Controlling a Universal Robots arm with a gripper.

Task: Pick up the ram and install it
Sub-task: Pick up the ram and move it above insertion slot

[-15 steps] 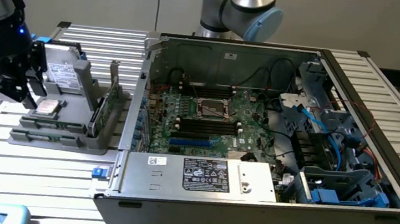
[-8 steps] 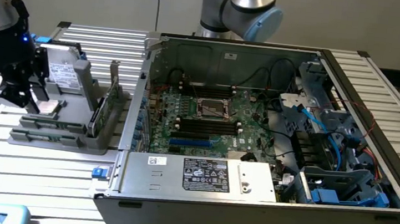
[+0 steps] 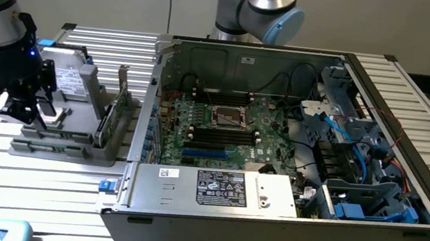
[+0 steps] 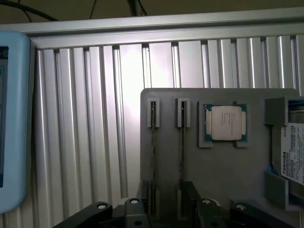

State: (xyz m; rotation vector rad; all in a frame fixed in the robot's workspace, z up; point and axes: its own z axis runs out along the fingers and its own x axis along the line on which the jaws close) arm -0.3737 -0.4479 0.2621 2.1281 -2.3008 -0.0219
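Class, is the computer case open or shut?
Open. The computer case has no side cover; the motherboard inside is plainly visible.

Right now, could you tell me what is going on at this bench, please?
A robot arm's gripper hangs open above a grey parts holder on the slatted table, next to an open computer case. The ram stands on edge in one of the holder's slots, with a processor and a hard drive beside it. The gripper holds nothing, so the ram is not yet picked up or installed on the motherboard.
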